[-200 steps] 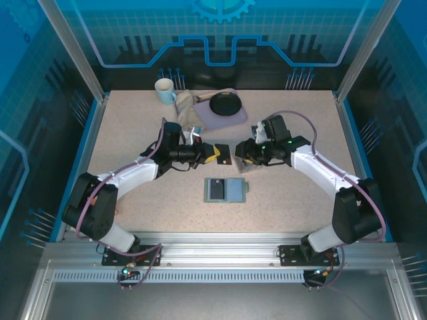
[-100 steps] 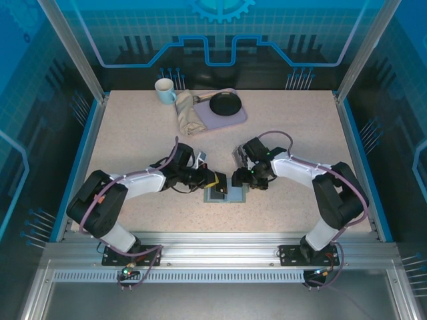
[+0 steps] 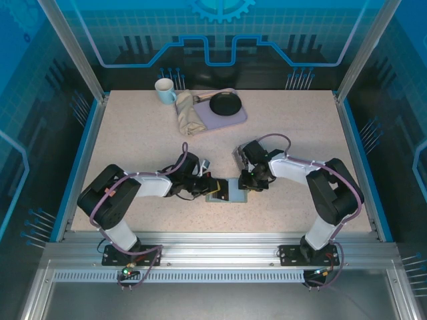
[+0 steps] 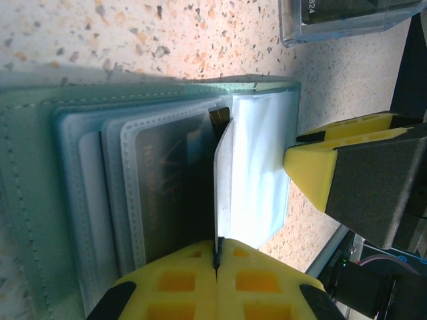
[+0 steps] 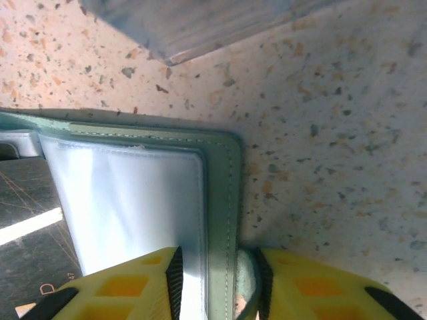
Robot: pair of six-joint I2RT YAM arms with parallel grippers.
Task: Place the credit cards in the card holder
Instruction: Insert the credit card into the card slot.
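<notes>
At 6 o'clock from the middle of the table (image 3: 300, 133), toward the near edge: card holder (image 3: 230, 194), grey-green, lying open and flat, clear sleeves uppermost. One dark credit card (image 4: 170, 180) sits inside a sleeve.

Left gripper (image 3: 213, 189), at the holder's 9 o'clock: jaws closed tight on a black credit card (image 4: 223, 180), seen edge-on above the sleeves.

Right gripper (image 3: 248, 185), at the holder's 3 o'clock: jaws part-way apart, gripping nothing. One fingertip (image 5: 127, 290) is over the end sleeve, the other past the holder's stitched edge, over the table.

Clear box (image 4: 340, 17): just beyond the holder.

At 11 o'clock, far side: mug (image 3: 164, 90), folded cloth (image 3: 189, 115), purple mat (image 3: 235, 120) bearing a black pan (image 3: 223, 105).
</notes>
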